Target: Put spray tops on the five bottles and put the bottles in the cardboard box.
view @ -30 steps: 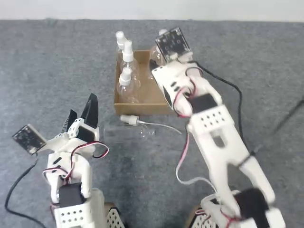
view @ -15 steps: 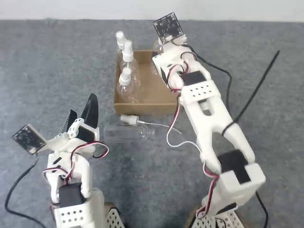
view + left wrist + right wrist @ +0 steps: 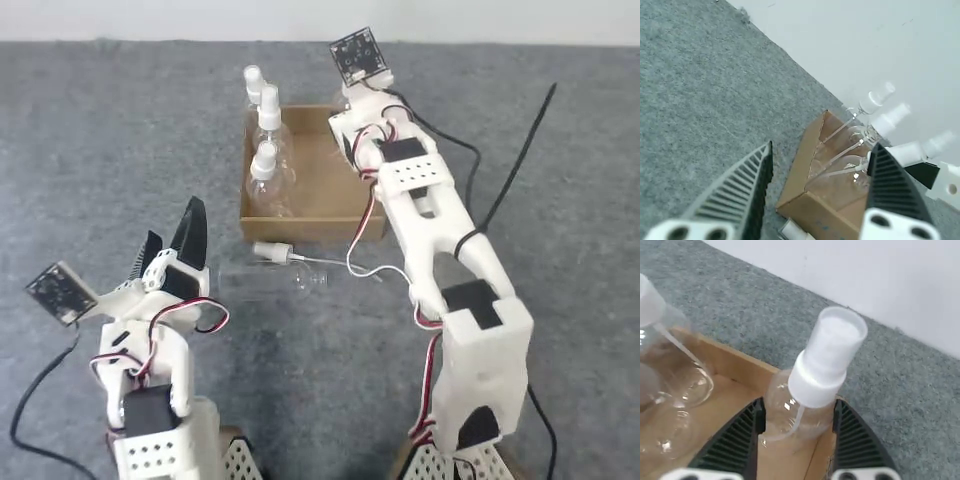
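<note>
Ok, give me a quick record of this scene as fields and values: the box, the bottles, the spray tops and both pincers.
box: cardboard box, open, on the grey table
already boxed: three capped bottles, upright along one side
right pincer: shut on a fourth capped bottle at the box's far corner
on table: bare bottle lying on its side, loose spray top beside it, both in front of the box
left pincer: open, empty, short of the box
left to do: cap the bare bottle and box it
</note>
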Robot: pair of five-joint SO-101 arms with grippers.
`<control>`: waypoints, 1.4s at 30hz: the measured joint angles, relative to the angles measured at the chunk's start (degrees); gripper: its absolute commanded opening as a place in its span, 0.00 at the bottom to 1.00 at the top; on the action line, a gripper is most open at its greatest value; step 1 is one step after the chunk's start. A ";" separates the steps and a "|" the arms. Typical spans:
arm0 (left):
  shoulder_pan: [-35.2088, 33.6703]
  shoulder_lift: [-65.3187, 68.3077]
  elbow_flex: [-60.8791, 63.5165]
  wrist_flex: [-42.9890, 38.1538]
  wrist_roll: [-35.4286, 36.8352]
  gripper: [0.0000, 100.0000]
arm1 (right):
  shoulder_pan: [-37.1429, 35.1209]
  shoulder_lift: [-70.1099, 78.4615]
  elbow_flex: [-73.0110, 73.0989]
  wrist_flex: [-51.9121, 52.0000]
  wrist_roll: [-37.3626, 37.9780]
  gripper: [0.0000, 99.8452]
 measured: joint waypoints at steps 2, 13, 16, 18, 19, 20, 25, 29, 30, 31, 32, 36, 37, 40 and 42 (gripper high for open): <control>0.00 0.00 0.00 0.00 0.00 0.29 | 0.18 1.05 -0.62 0.00 0.44 0.09; 0.00 0.00 0.00 0.00 -0.09 0.29 | 0.18 1.41 -0.62 1.76 3.78 0.29; 0.00 0.00 0.00 0.00 -0.09 0.29 | 0.26 1.41 -0.62 2.46 3.78 0.30; 0.00 0.00 0.00 0.00 -0.09 0.29 | 0.26 1.49 -0.97 3.25 3.96 0.30; 0.00 0.00 0.00 0.00 -0.09 0.29 | 0.26 1.49 -1.76 4.13 3.96 0.30; 0.00 0.00 0.00 0.00 -0.09 0.29 | 0.26 1.49 -2.55 5.19 3.96 0.30; 0.00 0.00 0.00 0.00 -0.09 0.29 | 0.26 1.49 -7.47 10.37 3.96 0.30; 0.00 0.00 0.00 0.00 -0.09 0.29 | 0.26 1.49 -10.64 14.59 3.96 0.30; 0.00 0.00 0.00 0.00 -0.09 0.29 | 0.26 1.49 -11.43 15.74 3.96 0.30; 0.00 0.00 0.00 0.00 -0.09 0.29 | 0.26 1.49 -12.31 16.97 3.96 0.30; 0.00 0.00 0.00 0.00 -0.09 0.29 | 0.26 1.49 -13.19 18.29 3.96 0.30; 0.00 0.00 0.00 0.00 -0.09 0.29 | 0.53 1.49 -16.70 23.56 3.96 0.30; 0.00 0.00 0.00 0.00 -0.09 0.29 | 0.53 1.49 -17.58 25.05 3.96 0.30; 0.00 0.00 0.00 0.00 -0.09 0.29 | 0.53 1.49 -20.84 30.24 3.96 0.30; 0.00 0.00 0.00 0.00 -0.09 0.29 | 0.53 1.49 -23.38 34.55 3.96 0.30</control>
